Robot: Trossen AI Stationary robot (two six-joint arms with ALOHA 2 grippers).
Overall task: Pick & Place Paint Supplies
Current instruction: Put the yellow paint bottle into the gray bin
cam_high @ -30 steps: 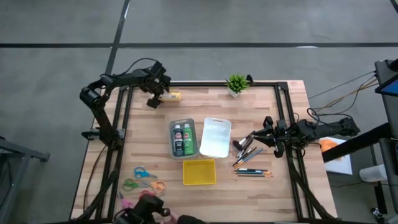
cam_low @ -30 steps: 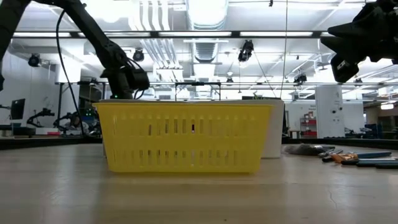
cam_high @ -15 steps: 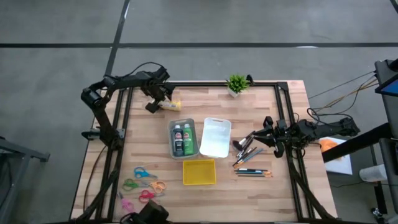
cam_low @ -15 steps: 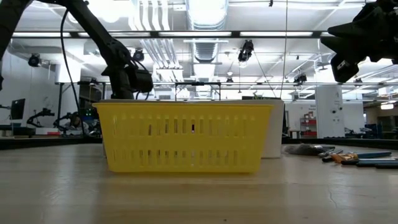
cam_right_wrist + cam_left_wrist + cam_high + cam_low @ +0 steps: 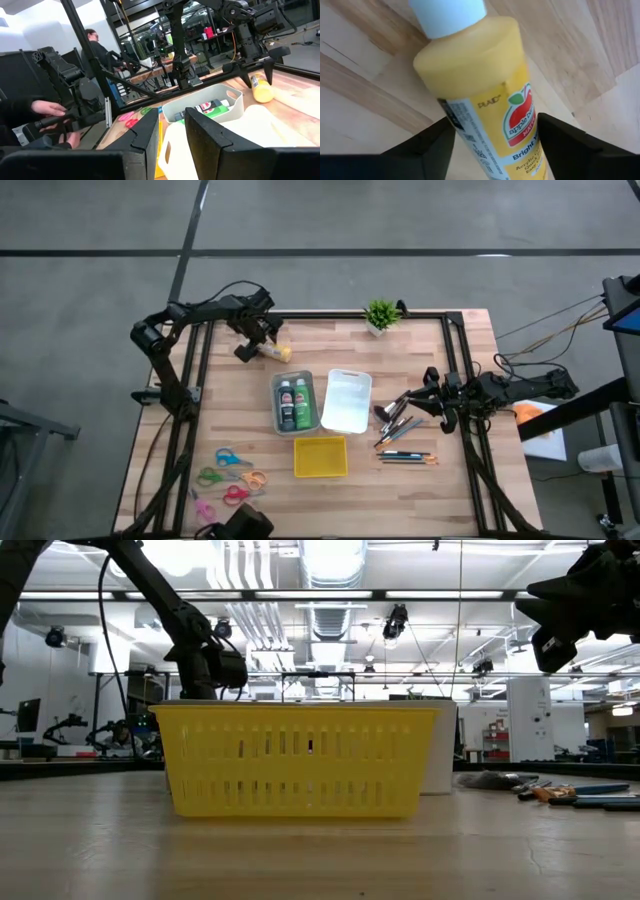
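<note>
Currently the left claw (image 5: 262, 345) is found over the far left part of the bench (image 5: 420, 490), with its two dark fingers (image 5: 425, 147) spread to either side of the yellow paint bottle (image 5: 485, 95). That bottle lies on its side on the wood, white cap pointing away from the wrist; whether the fingers actually press on it cannot be told. From above, the bottle (image 5: 275, 351) is seen just beside the claw, apart from the grey bin (image 5: 297, 402) nearer the middle. Two more paint bottles, a dark one (image 5: 286, 402) and a green one (image 5: 302, 402), are laid side by side in that bin. A white tray (image 5: 346, 400) is set touching the bin's right side, and a yellow basket (image 5: 320, 456) is placed in front of both.

The right claw (image 5: 412, 402) is held raised at the right of the bench, its fingers (image 5: 207, 135) parted with nothing between them, close to a cluster of brushes (image 5: 398, 423). A row of pencils (image 5: 407, 457) is laid just in front of the brushes. Several scissors (image 5: 230, 477) are scattered at the near left corner, and a small potted plant (image 5: 380, 315) is stood at the far edge. A person's hand (image 5: 47, 107) is seen beyond the bench.
</note>
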